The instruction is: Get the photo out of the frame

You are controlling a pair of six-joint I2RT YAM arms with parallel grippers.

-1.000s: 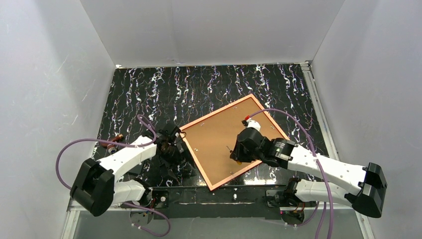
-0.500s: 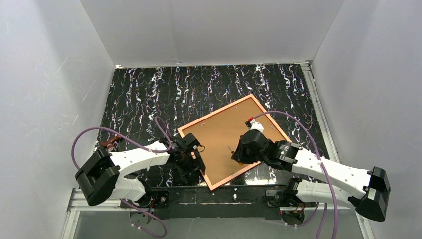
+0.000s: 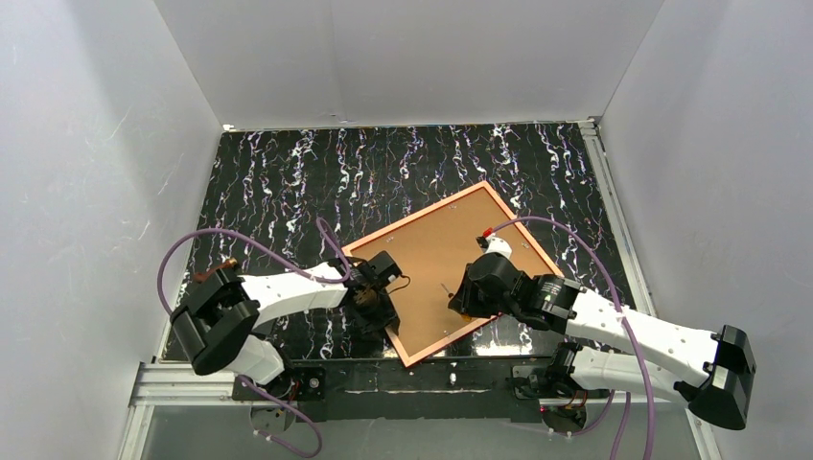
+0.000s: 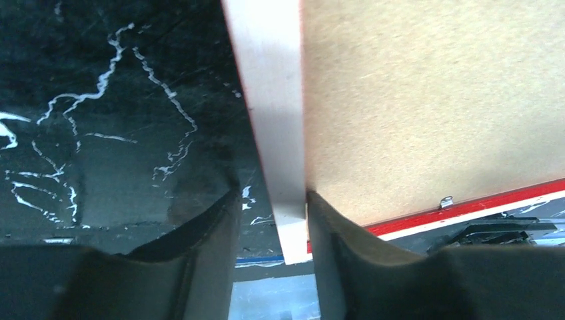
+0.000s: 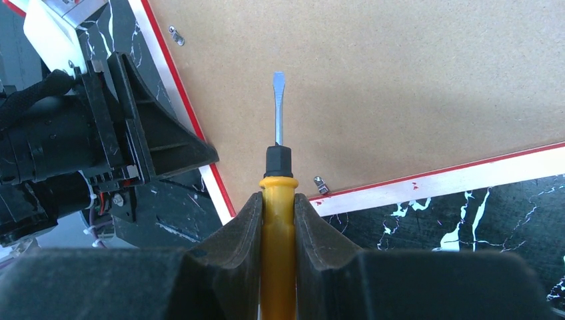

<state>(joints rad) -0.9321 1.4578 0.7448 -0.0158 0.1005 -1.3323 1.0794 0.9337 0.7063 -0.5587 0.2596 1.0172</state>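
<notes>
**tabletop (image 3: 278, 182): 1 frame (image 3: 414, 218) on it, back up**

Black surface, white marble veining. The frame lies diagonal, right of centre, orange-pink rim up. Its near corner reaches the front edge. The photo (image 3: 431, 240) inside shows only its brown board back.

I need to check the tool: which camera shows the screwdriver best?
The right wrist view: the screwdriver runs up the centre, yellow handle clamped in the right hand, flat blade clear. The top view shows only a sliver; the left wrist view shows none.
</notes>
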